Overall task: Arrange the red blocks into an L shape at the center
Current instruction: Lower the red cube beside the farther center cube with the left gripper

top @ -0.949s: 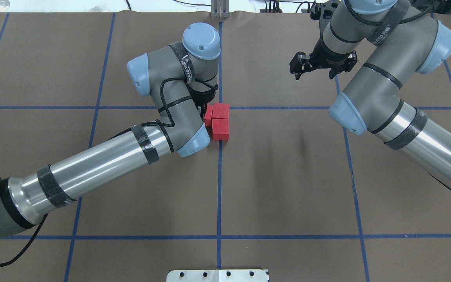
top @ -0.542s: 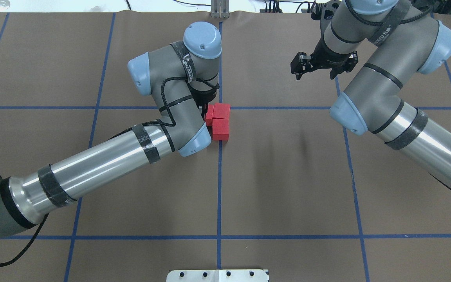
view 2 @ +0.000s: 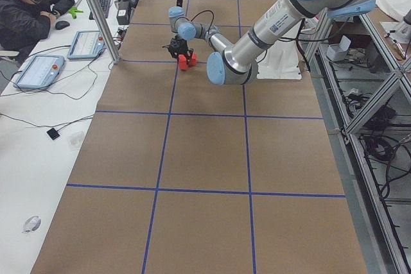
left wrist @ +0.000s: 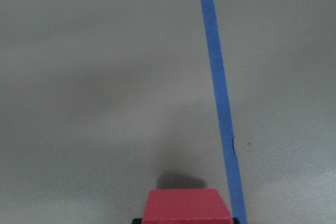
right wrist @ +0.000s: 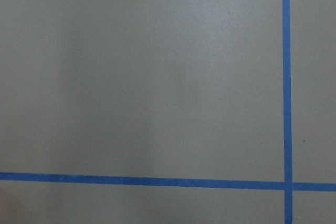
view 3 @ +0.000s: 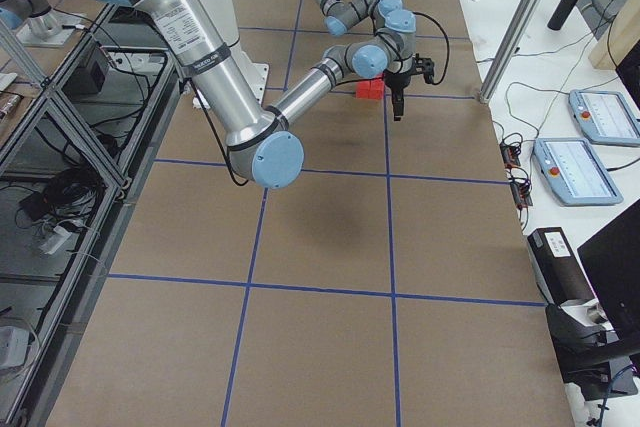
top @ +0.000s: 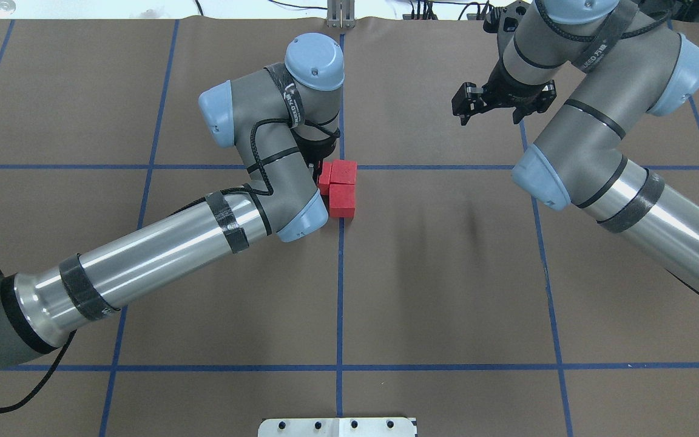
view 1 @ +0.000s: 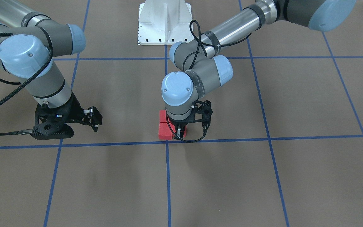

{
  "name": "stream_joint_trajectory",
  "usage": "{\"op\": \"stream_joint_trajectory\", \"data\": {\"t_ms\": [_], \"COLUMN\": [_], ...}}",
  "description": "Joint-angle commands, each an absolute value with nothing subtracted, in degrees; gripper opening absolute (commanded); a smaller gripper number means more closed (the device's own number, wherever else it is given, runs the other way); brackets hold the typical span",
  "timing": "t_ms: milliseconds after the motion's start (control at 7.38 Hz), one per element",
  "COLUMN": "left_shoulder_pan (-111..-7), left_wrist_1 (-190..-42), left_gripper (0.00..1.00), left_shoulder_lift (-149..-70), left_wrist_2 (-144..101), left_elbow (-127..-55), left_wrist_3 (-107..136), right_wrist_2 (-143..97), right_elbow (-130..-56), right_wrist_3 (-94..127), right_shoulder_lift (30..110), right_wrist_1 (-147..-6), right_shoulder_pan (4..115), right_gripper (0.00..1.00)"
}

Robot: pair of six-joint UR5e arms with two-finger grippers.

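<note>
Three red blocks lie together at the center crossing. Two of them sit in a line along the tape. The third block lies beside the far one, half hidden under my left wrist. In the front view my left gripper points straight down with its fingers around this third block. The block also shows at the bottom of the left wrist view. My right gripper is open and empty, one grid square to the right of the blocks in the overhead view.
The white robot base plate sits at the near table edge. Blue tape lines divide the brown surface. An operator and tablets are at a side table beyond the far edge.
My left wrist has shifted very slightly to the right. The right arm has drifted a little to the right. The blocks have not visibly moved.
</note>
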State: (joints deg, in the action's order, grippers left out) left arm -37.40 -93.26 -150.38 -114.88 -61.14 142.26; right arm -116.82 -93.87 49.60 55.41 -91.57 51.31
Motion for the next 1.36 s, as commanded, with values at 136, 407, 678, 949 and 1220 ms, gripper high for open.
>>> {"op": "stream_joint_trajectory", "data": {"t_ms": [136,407,678,949,1220], "left_shoulder_pan": [-37.35,-37.44,-37.44,-37.44,-37.44], "left_wrist_1": [-93.25,-93.25,-93.34,-93.34,-93.51], "left_gripper": [0.29,0.29,0.29,0.29,0.3], "left_shoulder_lift": [-150.56,-150.56,-150.56,-150.56,-150.73], "left_wrist_2": [-114.17,-114.08,-114.08,-114.08,-114.17], "left_elbow": [-60.82,-60.73,-60.73,-60.73,-60.73], "left_wrist_3": [142.56,142.73,143.08,143.52,143.61], "right_wrist_2": [-116.81,-116.81,-116.81,-116.81,-116.81], "right_elbow": [-93.87,-93.87,-93.87,-93.78,-93.78], "right_wrist_3": [49.57,49.57,49.57,49.57,49.48], "right_shoulder_lift": [55.46,55.46,55.46,55.46,55.55], "right_wrist_1": [-91.49,-91.5,-91.5,-91.5,-91.58], "right_shoulder_pan": [51.33,51.33,51.24,51.33,51.33], "right_gripper": [0.99,0.99,0.99,0.99,0.99]}}
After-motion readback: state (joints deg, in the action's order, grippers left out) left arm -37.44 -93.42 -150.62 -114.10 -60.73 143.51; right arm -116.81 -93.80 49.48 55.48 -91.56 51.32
